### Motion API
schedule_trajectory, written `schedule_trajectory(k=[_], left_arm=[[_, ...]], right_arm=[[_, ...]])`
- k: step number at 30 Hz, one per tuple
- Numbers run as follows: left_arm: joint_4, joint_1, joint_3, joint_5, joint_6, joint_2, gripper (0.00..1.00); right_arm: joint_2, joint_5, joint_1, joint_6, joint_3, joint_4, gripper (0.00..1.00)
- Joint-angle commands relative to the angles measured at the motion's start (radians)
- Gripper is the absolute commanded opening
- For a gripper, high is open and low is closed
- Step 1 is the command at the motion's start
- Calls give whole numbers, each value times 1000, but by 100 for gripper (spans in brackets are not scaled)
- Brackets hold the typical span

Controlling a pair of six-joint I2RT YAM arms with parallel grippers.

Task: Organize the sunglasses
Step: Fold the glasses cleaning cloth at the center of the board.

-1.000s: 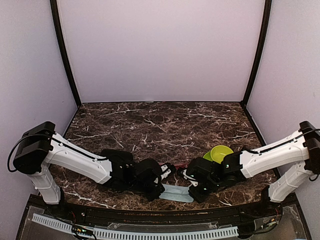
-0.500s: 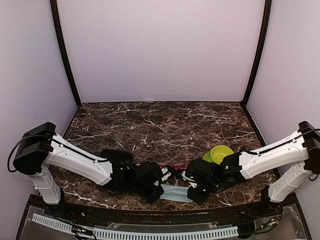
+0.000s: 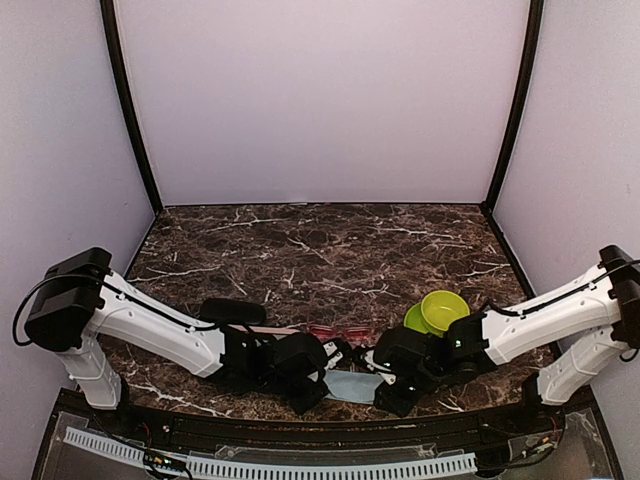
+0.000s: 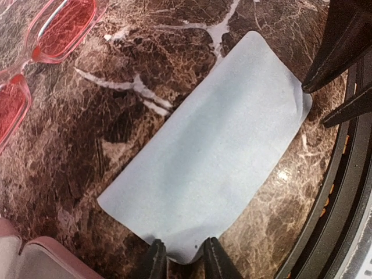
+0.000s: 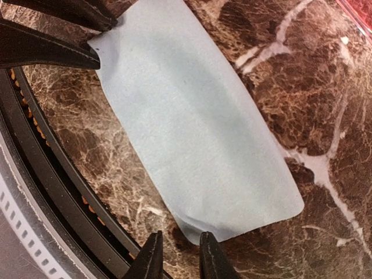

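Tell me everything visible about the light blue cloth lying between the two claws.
The light blue cloth is a thin, matte rectangle with rounded corners, seemingly soft fabric. It lies flat on the marble table, lengthwise along its front edge. One short end sits between the fingers of the left claw. The opposite end, slightly curled at a corner, meets the right claw. Neither claw grips it. The red-pink sunglasses lie apart from it.
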Motion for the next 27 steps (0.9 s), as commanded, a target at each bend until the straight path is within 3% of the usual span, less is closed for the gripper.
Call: schedule_trajectory(k=[1, 6, 12, 18, 27], left_arm=[[-47, -18, -24, -8, -27, -61, 28], [-47, -19, -53, 13, -17, -131, 37], [-50, 29, -38, 88, -11, -167, 51], [-83, 114, 35, 164, 9, -120, 53], [-112, 192, 109, 262, 73, -23, 50]], right_arm=[[-74, -10, 19, 26, -31, 49, 24], [-177, 51, 11, 60, -57, 48, 32], [-219, 56, -97, 111, -76, 49, 43], [-169, 31, -179, 137, -79, 50, 47], [-90, -9, -224, 119, -71, 71, 40]])
